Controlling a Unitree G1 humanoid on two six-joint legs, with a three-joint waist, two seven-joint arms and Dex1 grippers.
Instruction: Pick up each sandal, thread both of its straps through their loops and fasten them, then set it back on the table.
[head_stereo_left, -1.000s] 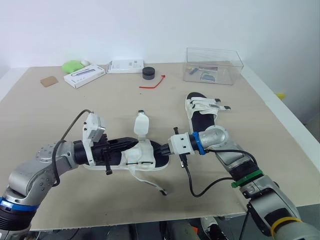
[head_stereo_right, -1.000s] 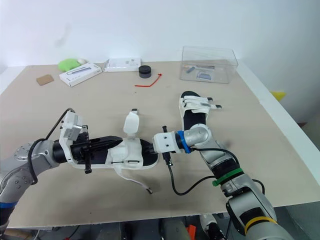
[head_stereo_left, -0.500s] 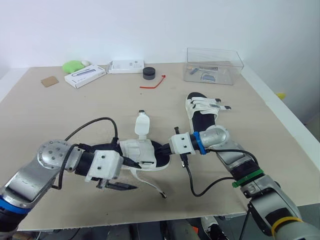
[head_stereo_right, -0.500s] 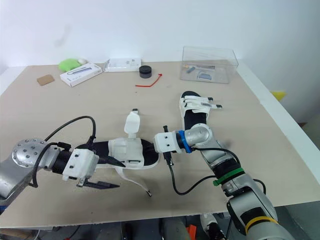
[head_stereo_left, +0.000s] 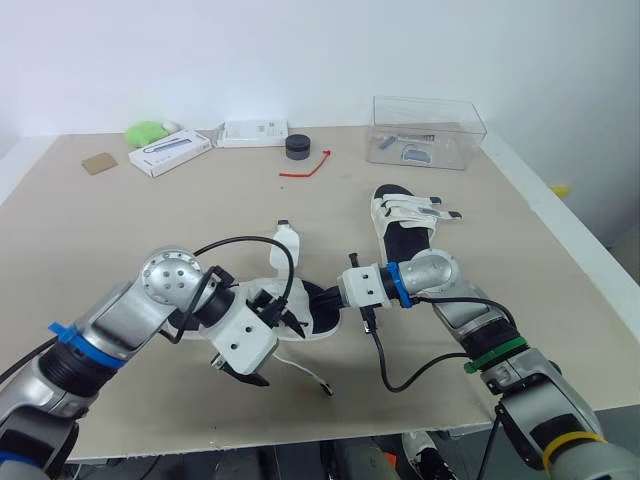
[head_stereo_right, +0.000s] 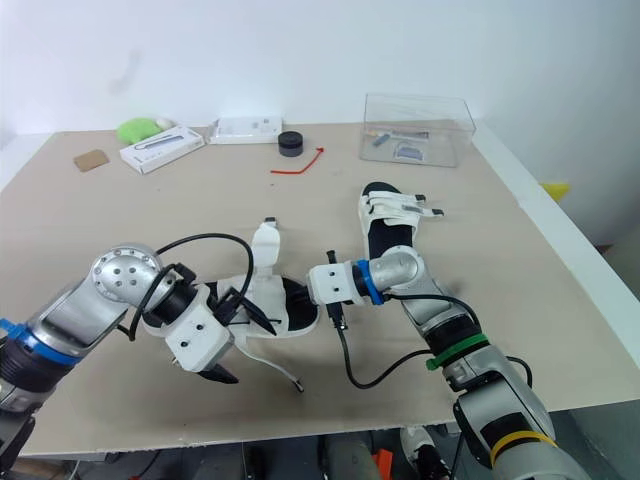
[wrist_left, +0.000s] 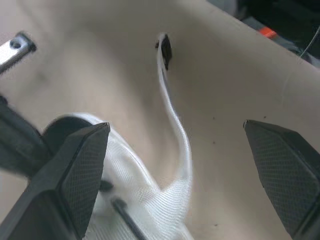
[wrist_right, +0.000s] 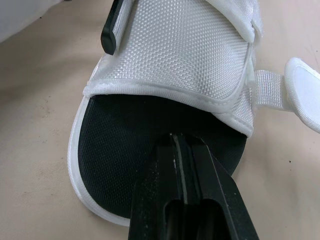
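Observation:
A white sandal with a black footbed lies mid-table. One wide strap stands up from it. A thin loose strap with a black tip trails over the table toward the near edge. My left gripper stands wide open at the sandal's near side, its fingers straddling the loose strap and the white mesh, holding nothing. My right gripper is shut, its tips resting on the footbed at the sandal's right end. A second sandal lies further back on the right, straps across it.
At the back stand a clear plastic box, two white boxes, a black round lid, a red tie, a green object and a cardboard scrap. The table's right edge is close to my right arm.
My left gripper has come down from above the sandal's middle, opened wide and swung round to the near side over the loose strap. The right gripper has stayed put.

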